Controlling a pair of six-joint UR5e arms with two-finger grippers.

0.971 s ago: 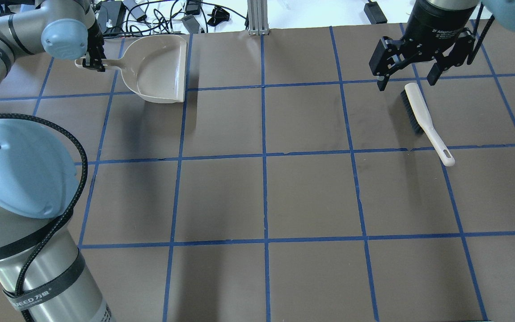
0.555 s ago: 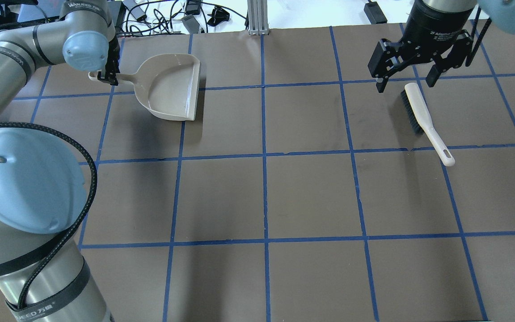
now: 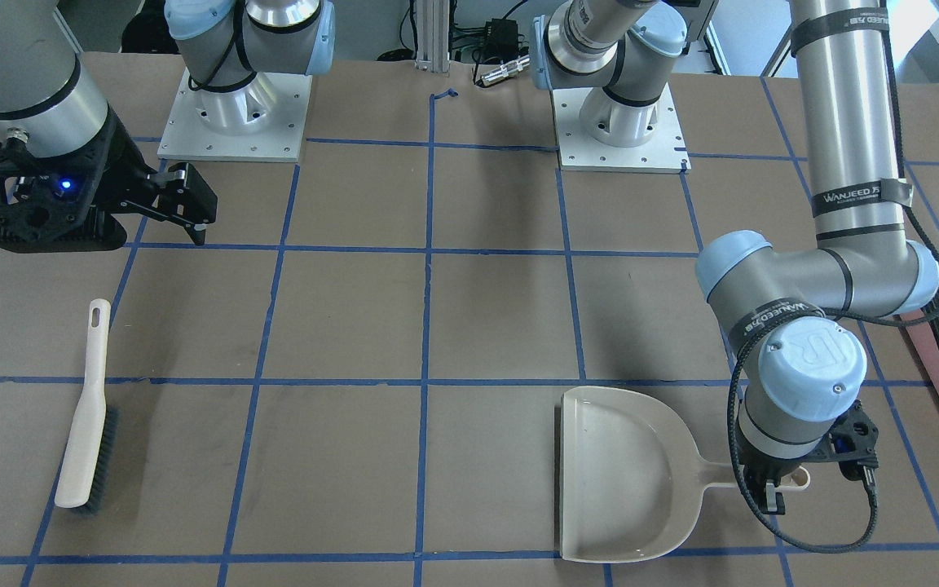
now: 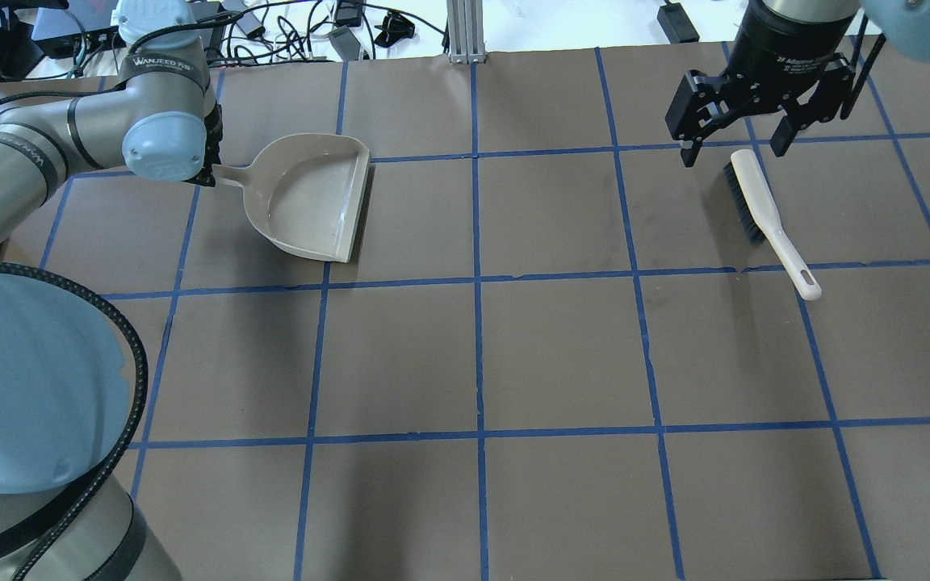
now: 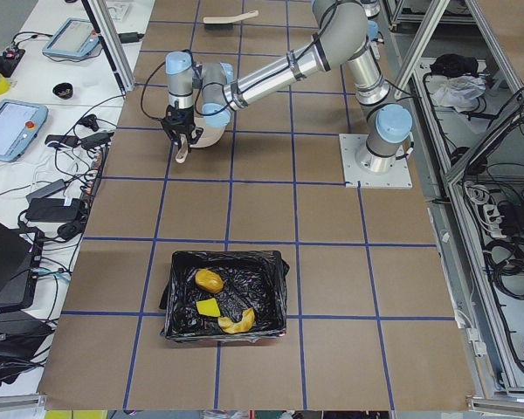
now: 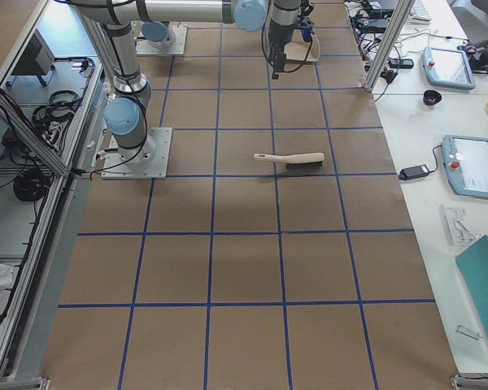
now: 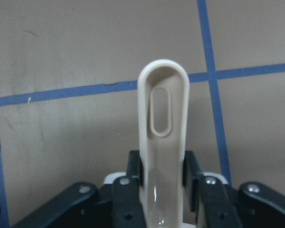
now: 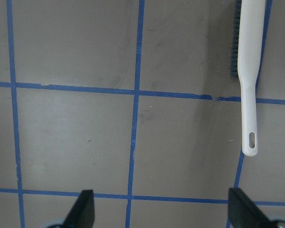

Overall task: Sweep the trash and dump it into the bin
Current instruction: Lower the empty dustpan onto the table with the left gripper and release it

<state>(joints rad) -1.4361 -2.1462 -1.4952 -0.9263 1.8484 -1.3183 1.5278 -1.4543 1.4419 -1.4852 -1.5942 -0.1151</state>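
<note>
— How is the trash seen?

— Three small pieces are seen in the bin: a brown-orange oval lump, a yellow-green wedge and a curved golden bread piece. They are laid close together on the crinkled, glossy black bag. The lump is farthest from the left-end camera and the bread piece nearest to it.

— Where is the bin placed?

— It is set at the table's end on the robot's left, well apart from both arms. In the front-facing view only its pink side and a strip of the bag are caught, at the right edge.

— How are the grippers found?

— The left gripper is clamped on the handle of the beige dustpan, which is pinched between its pads. The pan is held low over the table. Whether its lip is touching cannot be told. The right gripper is spread wide with nothing in it, above the table beside the handle of the white brush. The brush is laid on the table.

— What is made out of the surface and the room?

— The table is covered in brown sheet and divided into squares by blue tape. Cables and adapters are heaped along the far edge. Screened pendants are laid on white benches beside the table, and aluminium framing is seen behind the robot.
</note>
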